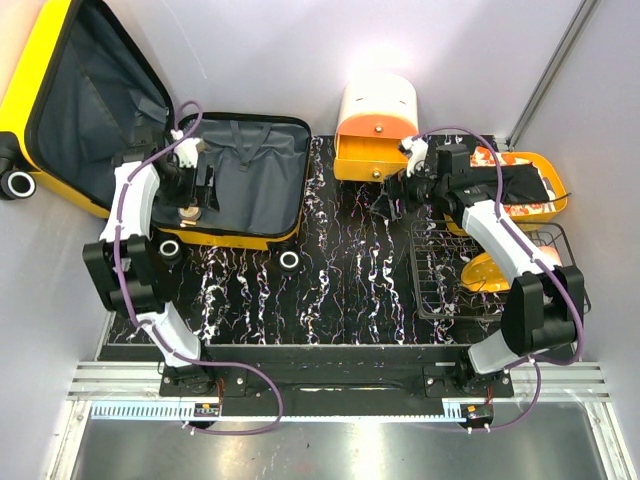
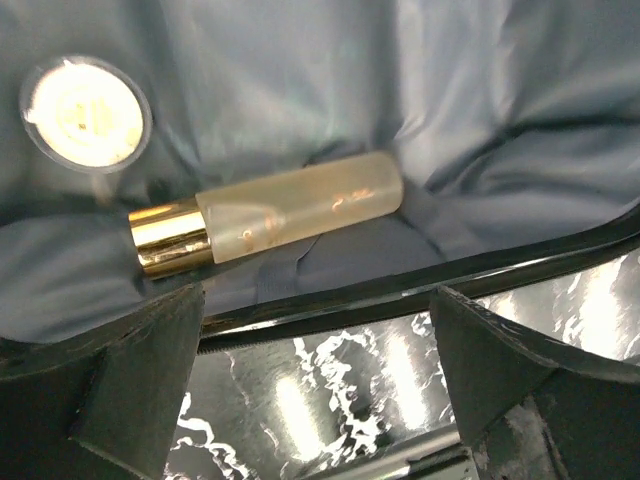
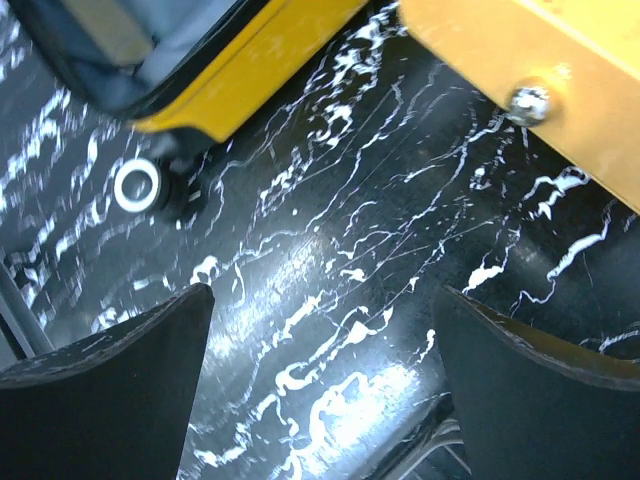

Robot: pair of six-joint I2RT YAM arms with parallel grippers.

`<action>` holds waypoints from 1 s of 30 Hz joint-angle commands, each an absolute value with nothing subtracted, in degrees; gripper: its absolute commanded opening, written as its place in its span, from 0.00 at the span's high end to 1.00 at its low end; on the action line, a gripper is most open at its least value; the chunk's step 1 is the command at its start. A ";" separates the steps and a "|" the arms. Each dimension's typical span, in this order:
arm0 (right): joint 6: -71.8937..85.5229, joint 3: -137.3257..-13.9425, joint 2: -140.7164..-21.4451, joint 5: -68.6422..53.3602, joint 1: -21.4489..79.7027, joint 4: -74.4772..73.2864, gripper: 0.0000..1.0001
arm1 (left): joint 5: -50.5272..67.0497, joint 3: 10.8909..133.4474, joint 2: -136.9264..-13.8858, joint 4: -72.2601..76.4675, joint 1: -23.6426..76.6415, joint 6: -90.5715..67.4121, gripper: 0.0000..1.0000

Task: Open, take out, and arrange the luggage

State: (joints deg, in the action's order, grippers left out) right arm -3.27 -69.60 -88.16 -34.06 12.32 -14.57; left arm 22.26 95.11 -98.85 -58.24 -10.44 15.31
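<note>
With the left gripper (image 1: 195,188) spread wide and empty, hovered above the luggage (image 1: 238,239) at its near-left corner, with a bottle (image 2: 290,210) lying on the lining just ahead of the fingers (image 2: 150,340). Had the right gripper (image 1: 400,192) wide too, holding nothing, well above the table (image 1: 340,290) near its far edge, in front of an orange box (image 1: 375,130). Found the luggage already opened at the table's far-left corner, lid (image 1: 90,100) swung up beyond the left edge.

Judged the step in hand as taking out, with the bottle not yet gripped. Judged the next move to call for a short reach forward and down, jaws squarely across the frosted body, then a firm close, since a smooth round tube could roll or slip. Would also need to clear the near rim on the lift.

Saw the bottle and a round jar (image 2: 85,110) beside it clearly only from the left wrist; from above, lost the bottle under the gripper. Got the whole layout, with lid, rack (image 1: 480,285) and basket (image 1: 548,205), only from above. From the right wrist, saw just a wheel (image 3: 135,187), the luggage's yellow wall and the box's edge, with bare table between the fingers
</note>
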 commanded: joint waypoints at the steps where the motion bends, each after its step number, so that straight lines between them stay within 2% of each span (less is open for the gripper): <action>1: -24.85 -68.73 -86.04 -44.11 12.30 -23.11 0.00 | 19.34 100.10 -104.74 -67.66 -11.07 25.81 0.01; 9: -27.33 -67.85 -87.27 -42.63 12.13 -24.00 0.00 | 9.23 104.15 -114.78 -73.13 -10.99 31.99 0.09; 15: -23.22 -70.04 -90.43 -39.56 12.13 -23.90 0.00 | 10.64 103.53 -120.31 -69.79 -10.11 32.34 0.14; 21: -26.89 -72.59 -91.85 -35.95 11.87 -25.05 0.00 | 12.04 103.01 -127.52 -64.87 -8.00 31.30 0.21; 26: -28.65 -73.39 -92.90 -38.05 11.34 -25.05 0.00 | 11.79 102.31 -129.03 -58.12 -5.28 23.92 0.29; 30: -30.40 -73.31 -92.99 -40.78 10.81 -25.23 0.01 | 14.94 103.62 -128.23 -56.60 -3.43 20.40 0.30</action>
State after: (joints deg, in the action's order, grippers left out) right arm -27.27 -71.50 -92.75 -37.69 11.49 -25.61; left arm 8.08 103.59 -128.27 -58.11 -7.38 25.87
